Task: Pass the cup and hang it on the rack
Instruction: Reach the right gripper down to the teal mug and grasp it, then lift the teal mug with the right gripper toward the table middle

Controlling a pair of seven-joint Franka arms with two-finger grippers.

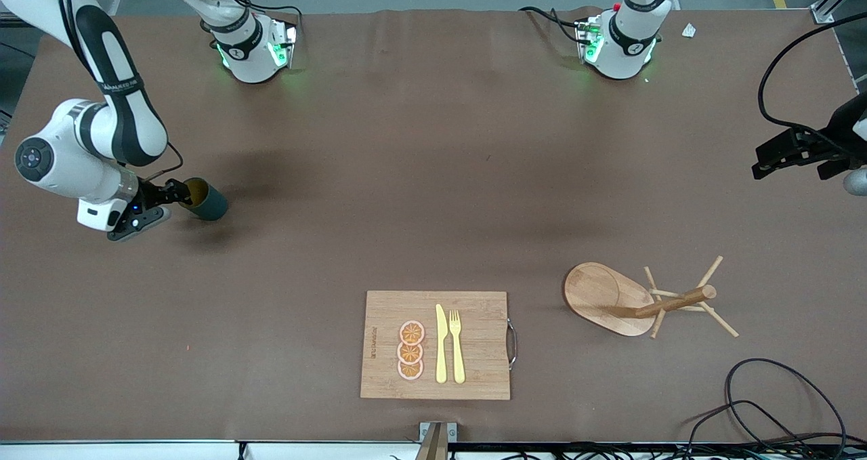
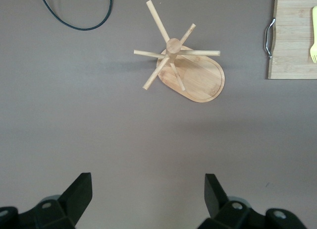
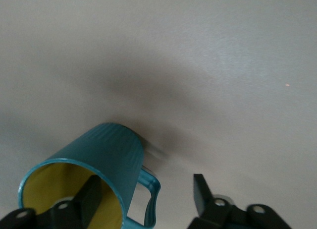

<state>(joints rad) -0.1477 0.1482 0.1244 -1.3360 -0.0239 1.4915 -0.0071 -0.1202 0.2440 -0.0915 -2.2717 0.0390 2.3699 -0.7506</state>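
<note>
Toward the right arm's end of the table, well apart from the rack (image 1: 637, 302), right gripper (image 1: 177, 196) straddling the cup's (image 1: 206, 200) rim with spread fingers, one finger (image 3: 88, 199) sitting inside per right wrist view, handle (image 3: 150, 199) showing there only, left gripper (image 2: 147, 195) hovering wide open and empty near the rack, cutting board (image 1: 474, 372) lying beside it.

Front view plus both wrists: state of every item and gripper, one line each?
cup: tilted, one right finger inside its rim.
right gripper: open, one finger in the cup, one beside its handle.
left gripper: open, empty, over bare table at the left arm's end.
rack: upright, pegs bare.
cutting board: flat, carrying knife, fork, orange slices.
</note>
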